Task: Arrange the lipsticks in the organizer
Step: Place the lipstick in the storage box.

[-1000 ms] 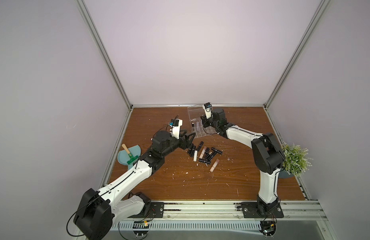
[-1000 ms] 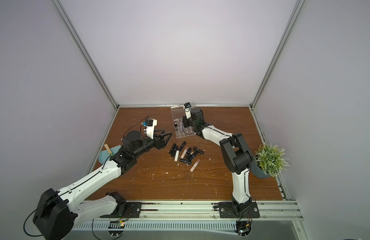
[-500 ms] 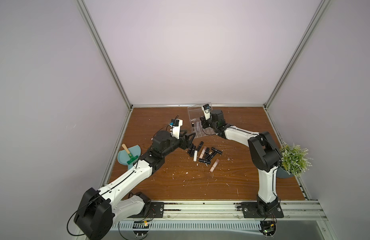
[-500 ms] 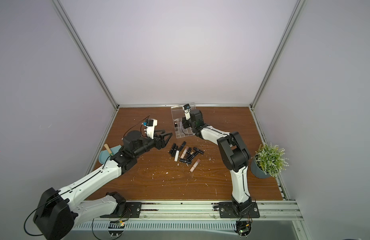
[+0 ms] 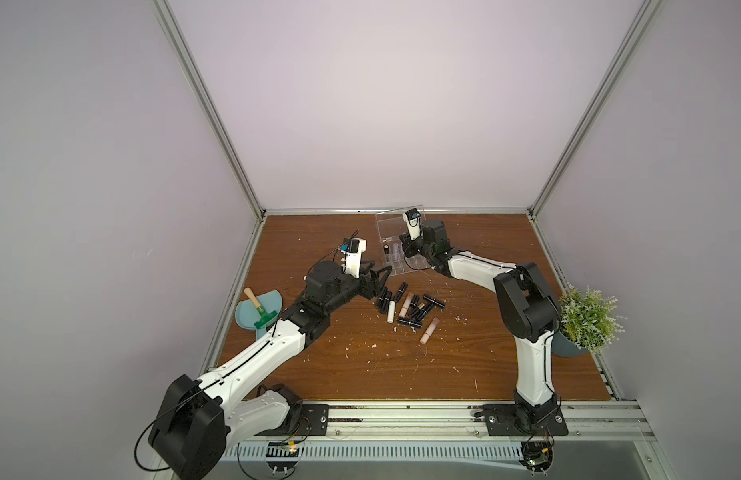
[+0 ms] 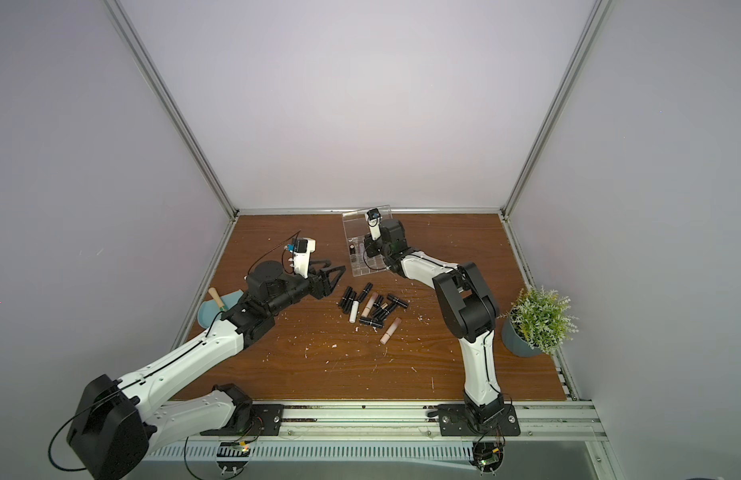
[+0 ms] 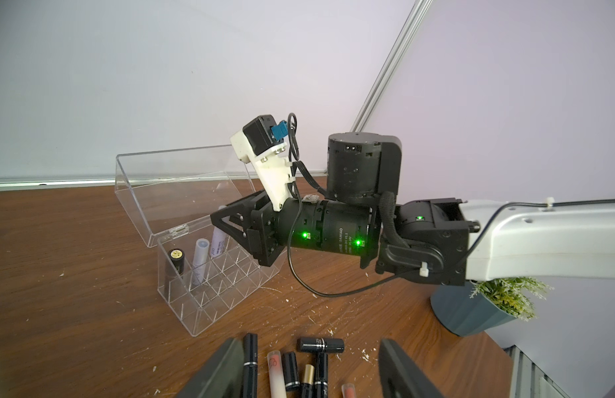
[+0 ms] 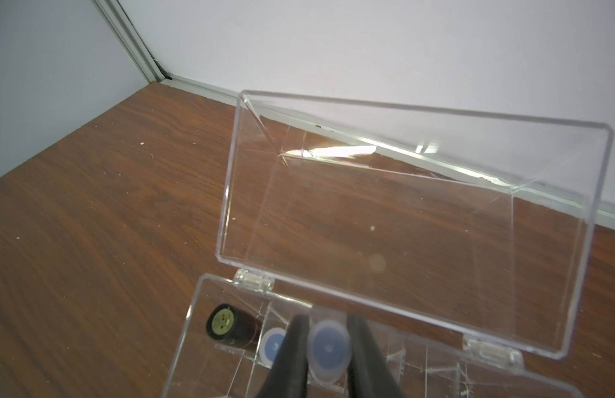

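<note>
Three lipsticks stood in the organizer, in its far row toward 9 o'clock: a black lipstick, a lavender lipstick, and a second lavender tube. The right hand was pinching that tube by its cap and had not let go. The lid leaned open toward 12 o'clock. The organizer sat at 12 o'clock on the desk. Roughly a dozen loose lipsticks lay piled mid-desk, just at its 6 o'clock, so I judged the job about a fifth done. The left hand hovered at the pile's 9 o'clock, spread and empty. Compared with a second before, the right hand and its elbow had shifted slightly toward 9 o'clock. The left arm and the pile were unchanged.
</note>
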`<state>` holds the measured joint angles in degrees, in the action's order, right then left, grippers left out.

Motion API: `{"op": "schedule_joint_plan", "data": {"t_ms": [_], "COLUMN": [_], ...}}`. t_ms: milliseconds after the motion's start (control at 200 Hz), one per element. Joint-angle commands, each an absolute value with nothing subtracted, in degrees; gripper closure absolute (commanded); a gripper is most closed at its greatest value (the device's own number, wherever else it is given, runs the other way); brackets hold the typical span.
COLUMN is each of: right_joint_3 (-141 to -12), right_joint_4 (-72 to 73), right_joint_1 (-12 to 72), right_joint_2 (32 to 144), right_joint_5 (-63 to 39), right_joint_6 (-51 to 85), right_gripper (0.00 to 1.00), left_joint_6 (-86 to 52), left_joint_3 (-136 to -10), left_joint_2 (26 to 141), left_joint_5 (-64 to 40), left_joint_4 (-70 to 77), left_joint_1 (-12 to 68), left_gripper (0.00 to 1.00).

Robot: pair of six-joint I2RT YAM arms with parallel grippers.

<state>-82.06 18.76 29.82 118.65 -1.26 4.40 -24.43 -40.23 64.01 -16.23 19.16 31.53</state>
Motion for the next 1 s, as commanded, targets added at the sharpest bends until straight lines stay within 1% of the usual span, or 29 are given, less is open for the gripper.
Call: {"op": "schedule_joint_plan", "data": {"t_ms": [0, 115, 180, 230, 305, 395, 465, 615, 796, 911, 996], "right_joint_3": [-84.8, -85.1, -84.9, -84.7, -84.2, -83.7, -83.0, -78.8, -73.7, -71.9, -71.8], "right_joint_4": [18.2, 17.6, 17.4, 17.4, 17.3, 17.3, 17.1, 18.9, 19.9, 18.5, 16.3], "right_joint_1": [29.9, 29.9, 29.9, 29.9, 29.9, 29.8, 29.9, 29.8, 29.1, 27.9, 26.2], "right_joint_2": [118.8, 119.1, 118.8, 118.6, 118.1, 117.5, 116.6, 111.6, 104.5, 100.7, 98.5], "right_joint_5": [-0.4, -0.4, -0.2, -0.1, -0.2, -0.3, -0.3, 0.0, 0.4, 0.0, -0.6], "right_joint_6": [3.8, 3.7, 3.7, 3.6, 3.6, 3.6, 3.7, 3.9, 4.2, 4.0, 3.9], "right_gripper": [0.8, 0.79, 0.77, 0.73, 0.61, 0.53, 0.49, 0.48, 0.48, 0.48, 0.48], "left_joint_6": [-24.4, -24.5, -24.4, -24.3, -24.3, -24.0, -23.5, -23.1, -21.3, -21.3, -22.1], "left_joint_3": [-40.4, -40.4, -40.4, -40.4, -40.8, -42.7, -44.1, -46.1, -49.3, -51.4, -53.2], "left_joint_2": [64.2, 64.2, 64.0, 64.0, 64.4, 66.5, 68.5, 71.0, 73.4, 76.3, 79.6], "left_joint_5": [-16.7, -16.7, -16.7, -16.6, -16.5, -16.5, -17.0, -16.6, -12.7, -10.1, -10.9], "left_joint_4": [19.0, 19.1, 18.8, 18.5, 17.8, 14.7, 12.3, 7.9, -0.7, -6.9, -10.6], "left_joint_1": [31.0, 31.1, 31.1, 31.0, 31.1, 31.1, 31.1, 31.1, 31.0, 31.1, 31.0], "left_gripper": [0.33, 0.34, 0.34, 0.33, 0.34, 0.34, 0.34, 0.35, 0.37, 0.37, 0.38]}}
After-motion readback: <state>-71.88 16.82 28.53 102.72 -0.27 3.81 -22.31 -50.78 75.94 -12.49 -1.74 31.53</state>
